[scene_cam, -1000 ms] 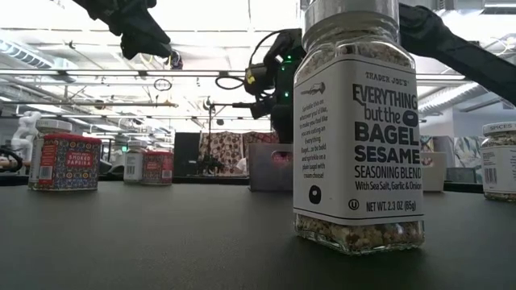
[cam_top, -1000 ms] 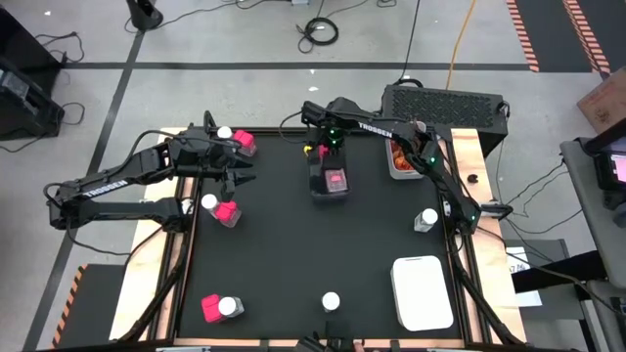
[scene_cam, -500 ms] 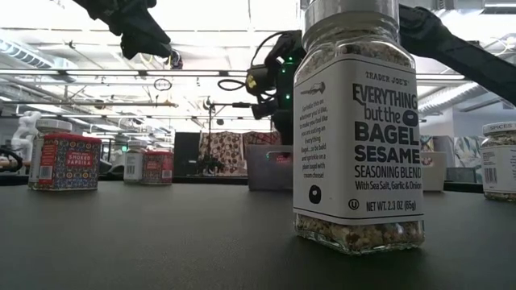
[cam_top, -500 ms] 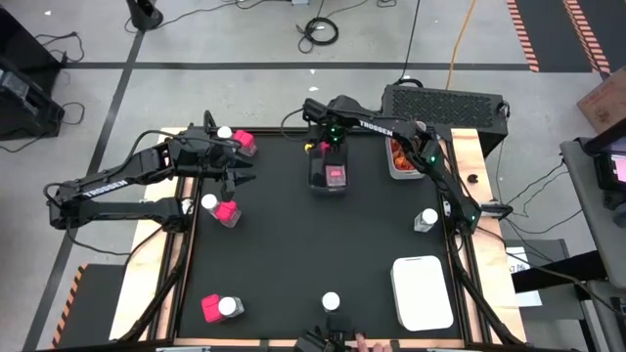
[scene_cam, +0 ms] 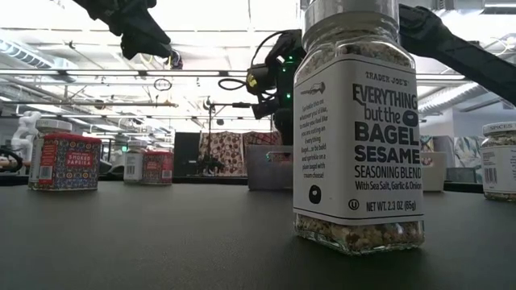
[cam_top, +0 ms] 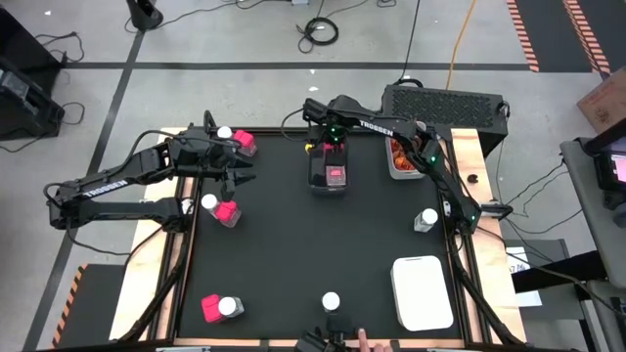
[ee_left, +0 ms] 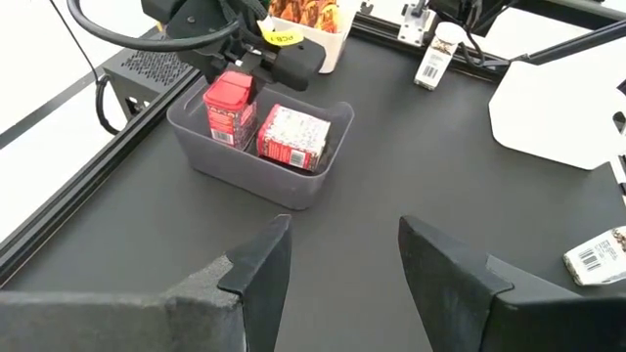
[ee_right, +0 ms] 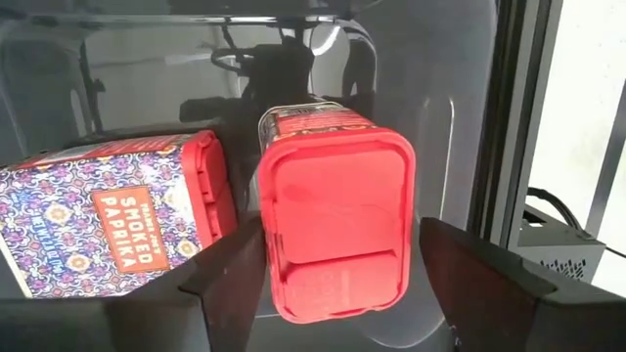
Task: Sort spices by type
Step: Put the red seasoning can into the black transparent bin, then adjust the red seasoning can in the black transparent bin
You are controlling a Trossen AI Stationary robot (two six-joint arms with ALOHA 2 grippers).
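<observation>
**Between the right gripper's fingers: a tin set down, not yet cleared**

Directly beneath the right gripper (ee_right: pixel 337 269), inside the grey bin (ee_left: pixel 245 181), an upright paprika tin (ee_left: pixel 229 103) stands with a finger on either side. The fingers are parted, with only a sliver of gap at each flank, so I judge the tin is no longer gripped. A second tin (ee_left: pixel 293 137) lies on its side just beside the first.

Risks, as I see them:
- With so little clearance, a finger could graze the red lid on lifting and tip the tin onto its neighbour.
- A sideways exit could catch the bin wall and drag the bin.

Far to that gripper's side, the left gripper (ee_left: pixel 337 264) hovers above the table, half open and empty.

Count:
- Paprika tins: five. Two are in the bin and three are loose (cam_top: pixel 244 143) (cam_top: pixel 227 213) (cam_top: pixel 211 307).
- White-lidded jars: five, all loose (cam_top: pixel 224 133) (cam_top: pixel 208 202) (cam_top: pixel 230 306) (cam_top: pixel 331 301) (cam_top: pixel 425 219).
- Orange-red sachets (ee_left: pixel 303 12): heaped in a white bin (cam_top: pixel 389 168) beyond the right gripper. I cannot tell how many.
</observation>
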